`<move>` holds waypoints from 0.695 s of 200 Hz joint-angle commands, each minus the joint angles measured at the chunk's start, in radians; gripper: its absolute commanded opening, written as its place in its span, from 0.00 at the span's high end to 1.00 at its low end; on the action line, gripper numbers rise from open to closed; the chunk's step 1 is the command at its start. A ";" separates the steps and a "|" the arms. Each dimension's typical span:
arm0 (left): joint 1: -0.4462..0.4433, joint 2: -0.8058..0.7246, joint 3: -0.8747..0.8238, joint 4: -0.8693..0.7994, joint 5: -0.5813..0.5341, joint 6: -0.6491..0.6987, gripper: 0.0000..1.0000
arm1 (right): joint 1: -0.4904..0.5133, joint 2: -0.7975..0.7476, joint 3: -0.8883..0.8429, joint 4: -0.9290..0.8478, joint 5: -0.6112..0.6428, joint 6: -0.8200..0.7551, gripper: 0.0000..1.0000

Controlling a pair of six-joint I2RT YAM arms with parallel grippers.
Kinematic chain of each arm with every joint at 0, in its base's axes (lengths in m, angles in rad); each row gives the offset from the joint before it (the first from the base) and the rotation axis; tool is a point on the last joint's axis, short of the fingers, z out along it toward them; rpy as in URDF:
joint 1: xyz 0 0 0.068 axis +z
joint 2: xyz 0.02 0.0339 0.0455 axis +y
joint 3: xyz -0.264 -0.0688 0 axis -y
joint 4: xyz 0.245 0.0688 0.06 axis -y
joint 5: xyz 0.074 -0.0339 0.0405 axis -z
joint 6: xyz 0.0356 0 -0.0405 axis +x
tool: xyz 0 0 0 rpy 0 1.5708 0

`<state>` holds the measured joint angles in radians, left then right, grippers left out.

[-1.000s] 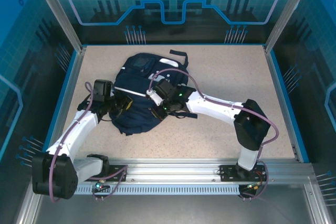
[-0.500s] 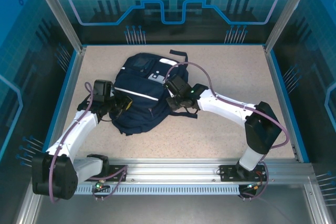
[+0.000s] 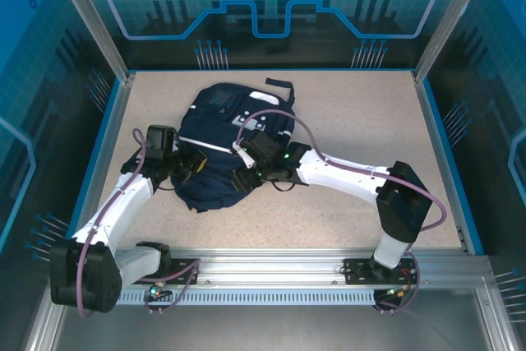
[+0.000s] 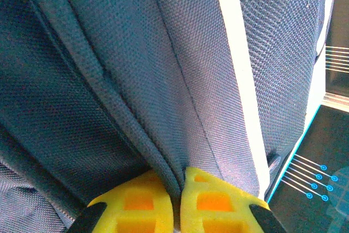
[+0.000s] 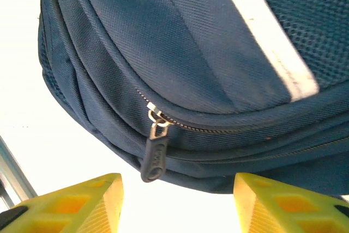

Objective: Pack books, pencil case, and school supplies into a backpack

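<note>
Just ahead of right gripper (image 5: 177,185), jaws apart: the backpack (image 5: 180,42), its fabric clamped in left gripper (image 4: 176,184).

Overhead view: bright, even light from above. The pale speckled tabletop (image 3: 353,121) is sharp, with only soft, faint shadows close under the arms and around the backpack (image 3: 215,133). The dark backpack fabric loses detail. Blue wall panels glow with faint reflections, and the frame posts lean outward toward the picture edges.

Left wrist view: dimmer and bluish. The fabric weave beyond the left jaws is crisp, while the yellow fingers (image 4: 136,211) look slightly soft. A white stripe (image 4: 240,80) right of the jaws glares without detail.

Right wrist view: the tabletop between and left of the right jaws is blown out to plain white. The zipper pull (image 5: 154,156) above them is sharp, and the yellow fingers (image 5: 76,203) blur.
</note>
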<state>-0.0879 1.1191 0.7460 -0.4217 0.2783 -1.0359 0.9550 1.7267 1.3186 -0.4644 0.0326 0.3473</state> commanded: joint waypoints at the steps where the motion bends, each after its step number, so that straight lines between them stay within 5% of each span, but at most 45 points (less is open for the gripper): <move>1: -0.003 -0.014 0.045 -0.018 0.036 0.049 1.00 | 0.022 0.028 0.039 0.028 0.004 0.064 0.42; 22: -0.004 -0.013 0.045 -0.014 0.036 0.048 1.00 | 0.035 0.056 0.062 0.007 0.048 0.088 0.45; 39: -0.004 -0.012 0.044 -0.015 0.036 0.048 1.00 | 0.034 0.073 0.071 0.000 0.075 0.102 0.61; 94: -0.004 -0.014 0.045 -0.023 0.031 0.054 1.00 | 0.027 0.085 0.088 -0.054 0.166 0.103 0.88; 139: -0.003 -0.014 0.045 -0.045 0.023 0.066 1.00 | -0.043 -0.005 -0.020 -0.032 0.257 0.086 0.95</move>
<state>-0.0883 1.1191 0.7513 -0.4252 0.2794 -1.0172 0.9783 1.7870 1.3579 -0.4789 0.1570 0.4438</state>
